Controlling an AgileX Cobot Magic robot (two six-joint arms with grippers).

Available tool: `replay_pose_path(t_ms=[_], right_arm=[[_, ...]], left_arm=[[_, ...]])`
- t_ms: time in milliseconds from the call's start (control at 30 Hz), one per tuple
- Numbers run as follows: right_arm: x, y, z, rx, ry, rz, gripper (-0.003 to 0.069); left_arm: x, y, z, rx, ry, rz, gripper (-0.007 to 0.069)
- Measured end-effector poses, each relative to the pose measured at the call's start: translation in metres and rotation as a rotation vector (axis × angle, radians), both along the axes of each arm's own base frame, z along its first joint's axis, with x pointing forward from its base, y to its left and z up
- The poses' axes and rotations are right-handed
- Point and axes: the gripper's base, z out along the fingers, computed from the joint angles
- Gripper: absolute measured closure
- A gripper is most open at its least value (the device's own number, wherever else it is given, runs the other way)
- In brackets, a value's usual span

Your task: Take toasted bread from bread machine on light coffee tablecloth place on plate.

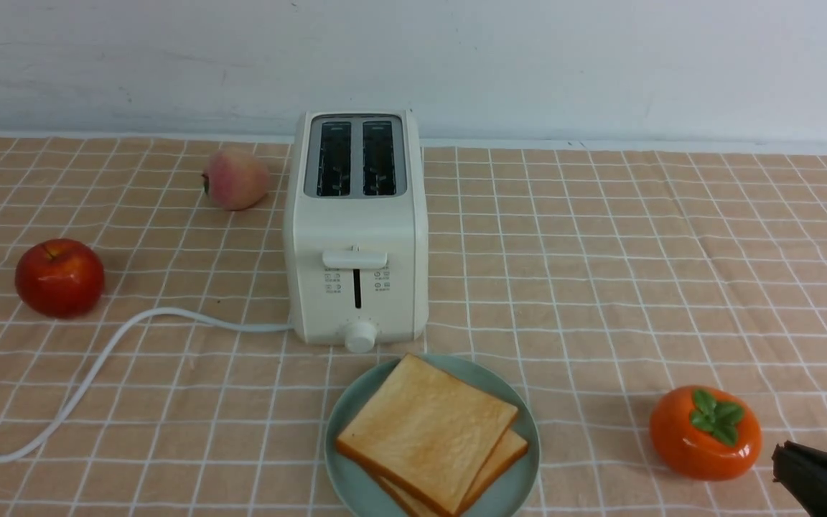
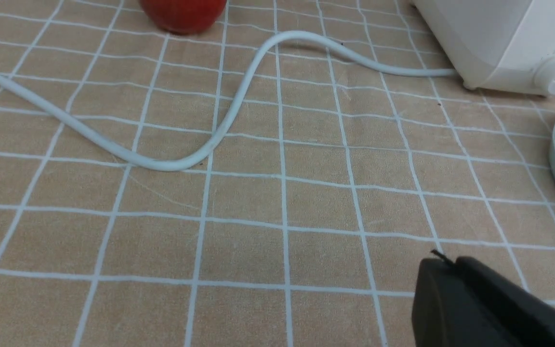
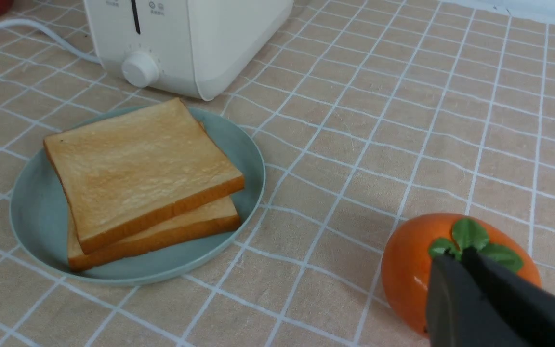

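Toast (image 1: pixel 428 431) lies stacked on the plate (image 1: pixel 345 474) by the empty toaster (image 1: pixel 356 230) – both grippers' fingers (image 3: pixel 455 284) closed, holding nothing, job apparently done.

The front camera looks forward and down over the grid-lined tan tablecloth (image 1: pixel 600 287), while both wrist cameras sit low and close, each sharing the boxy cream-white toaster (image 2: pixel 508 43) and round mint-teal plate (image 3: pixel 32 217) with it.
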Motion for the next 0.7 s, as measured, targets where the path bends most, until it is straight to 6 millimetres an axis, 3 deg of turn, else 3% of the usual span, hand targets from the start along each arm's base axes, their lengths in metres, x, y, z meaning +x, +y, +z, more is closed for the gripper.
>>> replay_pose_path(t_ms=[700], right_arm=[[0.0000, 0.0000, 0.0000, 0.000, 0.000, 0.000, 0.0601]], left_arm=[[0.0000, -0.0001, 0.0000, -0.003, 0.000, 0.000, 0.0592]])
